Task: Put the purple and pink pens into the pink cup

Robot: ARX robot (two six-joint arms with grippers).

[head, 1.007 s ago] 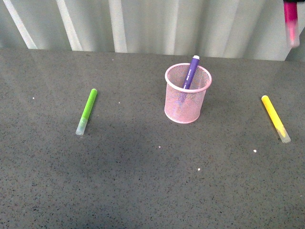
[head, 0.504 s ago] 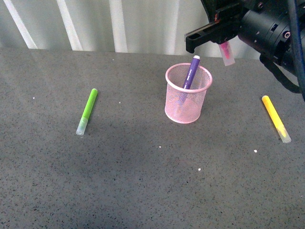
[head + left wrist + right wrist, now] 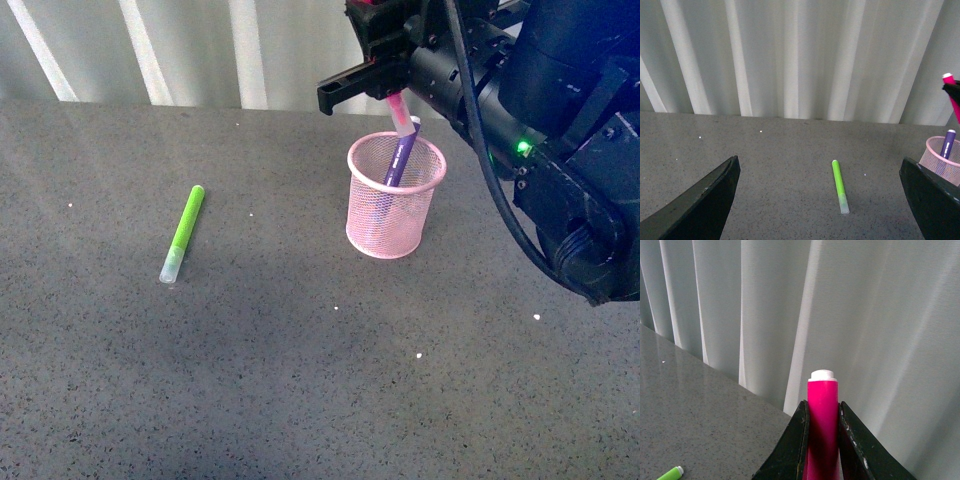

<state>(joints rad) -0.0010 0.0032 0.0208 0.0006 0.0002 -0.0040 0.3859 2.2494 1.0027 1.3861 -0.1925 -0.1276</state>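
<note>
On a dark grey speckled tabletop (image 3: 300,380), backed by pale pleated curtains (image 3: 200,50). Toward the middle, the pink cup (image 3: 394,197): light pink wire mesh, round, solid rim, slightly tapered, standing upright. Inside it the purple pen (image 3: 399,158), leaning with its white end up over the far rim, long axis steeply tilted. Directly above the cup's mouth, the pink pen (image 3: 400,113): magenta body, clear cap pointing down toward the rim, axis near vertical and slightly tilted, lower end just beside the purple pen's top. Gripped in the right gripper (image 3: 822,440), jaws closed tight against both sides of the magenta barrel, white end cap poking out beyond the fingers. Well to the left of the cup, a lime-green marker (image 3: 182,234) lying flat, pale cap toward the camera. Left gripper (image 3: 820,200) held wide apart with nothing between its dark fingers, well above the table.
</note>
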